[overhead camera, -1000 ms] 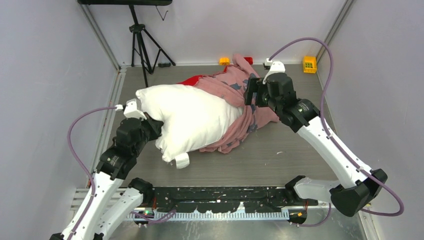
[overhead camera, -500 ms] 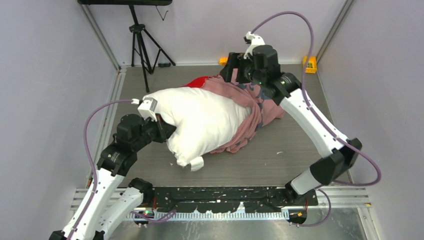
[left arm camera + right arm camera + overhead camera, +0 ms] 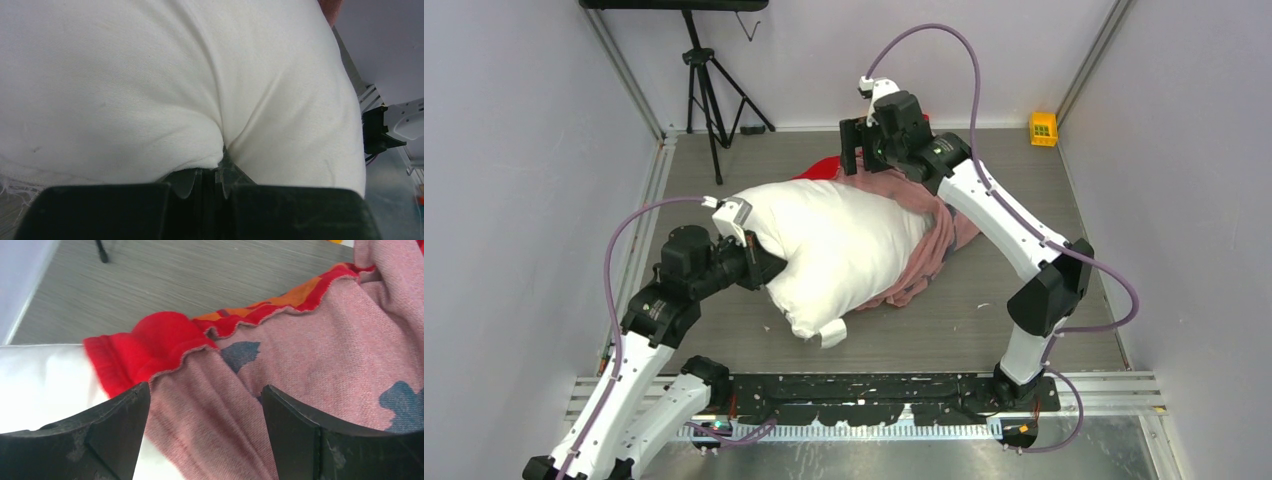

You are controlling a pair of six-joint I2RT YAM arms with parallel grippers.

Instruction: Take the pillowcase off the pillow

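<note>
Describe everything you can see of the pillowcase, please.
The pillowcase is soft printed cloth, turned mostly inside out: faded pink with grey-blue blotches, and a bright red and orange wavy hem shows at its far edge. It lies crumpled on the table, bunched against the far right end of the white pillow, which is mostly bare. The open right gripper hovers over its hem, not closed on it.
</note>
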